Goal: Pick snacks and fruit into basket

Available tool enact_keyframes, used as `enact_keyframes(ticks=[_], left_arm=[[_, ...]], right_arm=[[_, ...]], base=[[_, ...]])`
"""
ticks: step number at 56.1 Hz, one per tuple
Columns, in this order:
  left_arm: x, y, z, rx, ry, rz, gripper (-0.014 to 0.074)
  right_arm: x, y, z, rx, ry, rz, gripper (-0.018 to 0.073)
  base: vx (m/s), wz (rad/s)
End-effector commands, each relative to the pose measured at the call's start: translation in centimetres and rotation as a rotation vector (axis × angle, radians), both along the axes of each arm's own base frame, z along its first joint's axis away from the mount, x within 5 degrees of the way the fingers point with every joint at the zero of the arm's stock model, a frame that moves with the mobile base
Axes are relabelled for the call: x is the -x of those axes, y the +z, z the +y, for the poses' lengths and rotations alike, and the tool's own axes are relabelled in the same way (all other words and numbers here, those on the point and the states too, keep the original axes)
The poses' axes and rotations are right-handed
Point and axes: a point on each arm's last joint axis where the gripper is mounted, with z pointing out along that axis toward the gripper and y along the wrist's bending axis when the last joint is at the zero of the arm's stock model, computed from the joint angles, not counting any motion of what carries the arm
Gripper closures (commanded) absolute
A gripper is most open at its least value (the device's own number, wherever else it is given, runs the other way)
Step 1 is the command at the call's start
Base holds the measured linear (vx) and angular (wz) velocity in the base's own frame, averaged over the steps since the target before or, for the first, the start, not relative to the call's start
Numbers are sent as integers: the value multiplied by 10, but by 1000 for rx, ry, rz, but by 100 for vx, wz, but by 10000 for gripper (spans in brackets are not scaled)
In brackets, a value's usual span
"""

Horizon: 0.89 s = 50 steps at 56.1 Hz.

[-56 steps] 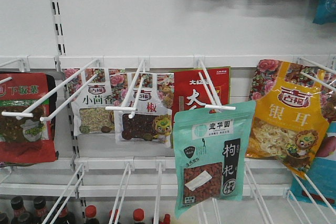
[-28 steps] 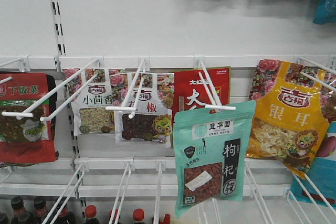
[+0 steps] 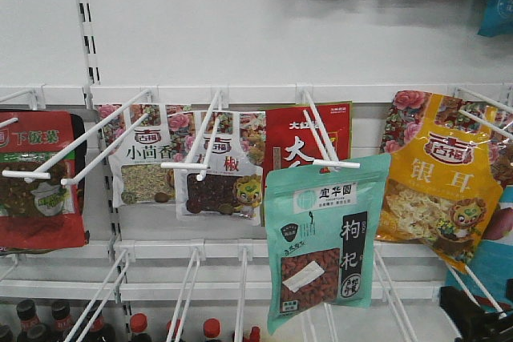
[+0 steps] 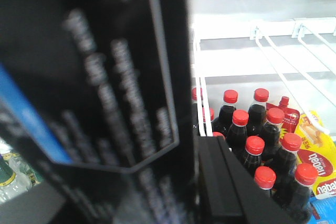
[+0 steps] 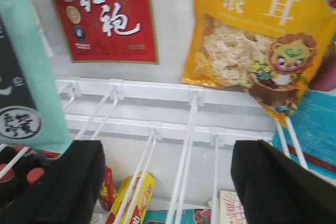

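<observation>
Front view: the teal pouch (image 3: 325,242) hung at the front tip of its peg (image 3: 325,146), long axis vertical. It sat forward of the red pouch (image 3: 309,138) and left of the yellow pouch (image 3: 437,174). Your right claw (image 3: 474,316) showed at the rack's (image 3: 240,30) lower right corner, under the yellow pouch, lower than the teal pouch and to its right. No basket or fruit was in view.

Left wrist view: a blurred dark slab (image 4: 94,87) filled the left side. You could not tell what it was, nor whether the left claw (image 4: 231,192) gripped anything. Red-capped bottles (image 4: 252,145) stood below.

Right wrist view: the fingers (image 5: 68,187) were spread wide, with only bare wire pegs (image 5: 184,145) between them. The teal pouch lay up-left and the yellow pouch up-right. Judgement: the right arm was nearer; either pouch would have to slide forward off its peg, and the lower wires could snag it.
</observation>
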Motion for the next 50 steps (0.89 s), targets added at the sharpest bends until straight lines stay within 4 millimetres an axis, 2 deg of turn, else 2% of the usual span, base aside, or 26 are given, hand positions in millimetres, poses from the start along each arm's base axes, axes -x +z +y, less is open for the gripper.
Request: enact_keyframes(ticks=[1,7,20,27,37,50], left_arm=[[-1,20,-1,0,-18,-119,398],[-1,20,-1,0,-18,-119,398],[-1,20,-1,0,-18,-119,398],[-1,20,-1,0,-18,-119,398],[-1,20,-1,0,-18,-119,398],[-1,20,-1,0,-18,-119,398]], right_arm=[[-6,17,8,-17,33,-114,-8],[-9,11,7,-99,-11,-56,-8],[-9,4,1,-51,-73,15,-8],[-7,-1,4,25,-18,54,-3],[-7,-3,4,16,-23,77,27],[-9,-3,13,-13,139,63,44]], base=[[0,0],[0,0],[0,0],[0,0],[0,0],[0,0]])
